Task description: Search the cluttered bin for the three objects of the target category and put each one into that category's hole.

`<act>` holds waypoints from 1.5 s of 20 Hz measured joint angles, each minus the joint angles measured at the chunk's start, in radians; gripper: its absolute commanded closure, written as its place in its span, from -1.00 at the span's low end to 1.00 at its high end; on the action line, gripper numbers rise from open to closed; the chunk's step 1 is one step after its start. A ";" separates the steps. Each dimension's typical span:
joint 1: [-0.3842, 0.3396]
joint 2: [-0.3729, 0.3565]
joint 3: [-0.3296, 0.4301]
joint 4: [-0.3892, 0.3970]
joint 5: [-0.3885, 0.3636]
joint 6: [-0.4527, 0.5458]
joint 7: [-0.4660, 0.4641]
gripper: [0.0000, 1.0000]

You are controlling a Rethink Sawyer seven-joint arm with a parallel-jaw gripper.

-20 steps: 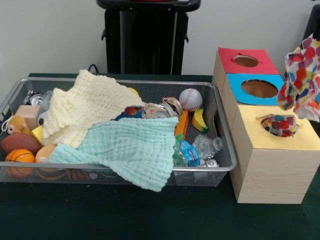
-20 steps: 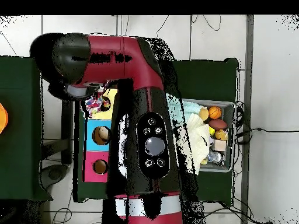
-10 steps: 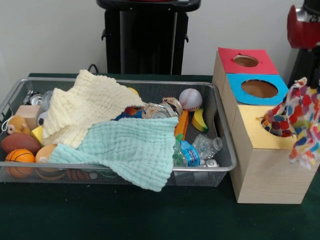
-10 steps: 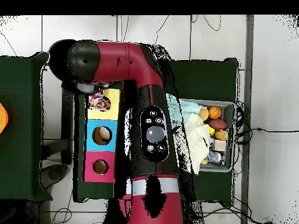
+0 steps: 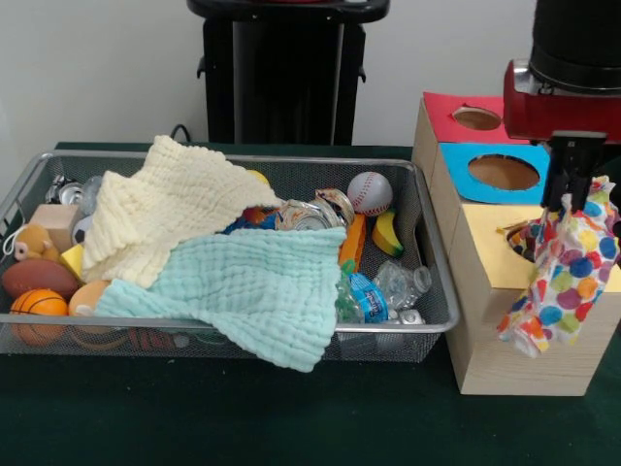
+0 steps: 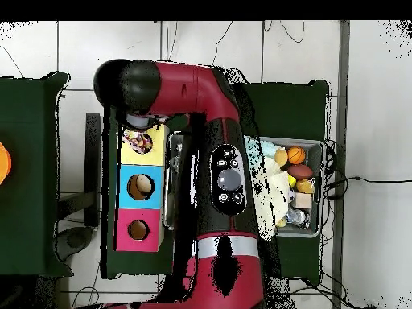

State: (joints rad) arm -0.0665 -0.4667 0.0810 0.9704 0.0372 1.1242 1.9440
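Plain off-white wall [image 5: 107, 68] behind a dark green cloth-covered worktop [image 5: 243, 413]; pale tiled floor [image 6: 374, 121] crossed by black cables [image 6: 366, 179].

1. Polka-dot cloth [image 5: 555, 282]: multicoloured, hanging crumpled from the claw [image 5: 572, 199], draped over the front edge of the yellow-topped box [image 5: 495, 262].
2. Yellow hole [image 6: 142, 142]: holds more polka-dot fabric.
3. Wire bin [image 5: 427, 272]: cluttered; cream cloth [image 5: 165, 209] and mint cloth [image 5: 262, 286] lie over the contents.

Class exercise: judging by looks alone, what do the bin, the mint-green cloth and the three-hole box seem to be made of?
Bin: metal wire mesh, see-through grid. Mint-green cloth: soft crinkled fabric, probably cotton muslin. Box: pale wood or plywood, visible grain, with matte coloured tops.
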 measured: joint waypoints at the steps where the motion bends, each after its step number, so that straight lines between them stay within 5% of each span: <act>1: -0.002 0.000 -0.001 0.001 0.000 0.000 0.000 1.00; 30: 0.064 0.006 -0.045 0.065 -0.013 0.000 0.000 1.00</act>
State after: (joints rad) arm -0.0022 -0.4602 0.0363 1.0351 0.0241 1.1240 1.9440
